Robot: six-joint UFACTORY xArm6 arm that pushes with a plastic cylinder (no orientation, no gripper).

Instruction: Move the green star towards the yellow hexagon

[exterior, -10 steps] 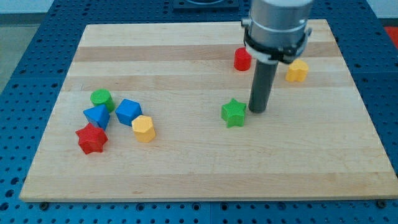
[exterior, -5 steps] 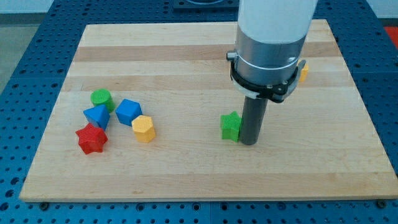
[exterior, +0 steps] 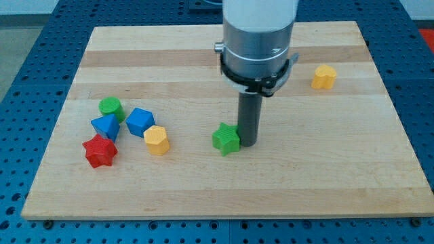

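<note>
Arm (exterior: 259, 34) cut off at view's top.

Light wooden board (exterior: 203, 183) w/ lengthwise plank grain, sitting on a blue perforated table (exterior: 20, 54). Blocks lying on it: green star (exterior: 226, 139) near centre; yellow hexagon (exterior: 156, 140) at its 9 o'clock. Cluster further out toward 9: blue block (exterior: 140, 121), blue block (exterior: 105, 126), green cylinder (exterior: 110, 107), red star (exterior: 100, 150). Another yellow block (exterior: 324, 76) sits well apart at approx. 2 o'clock from the green star.
</note>
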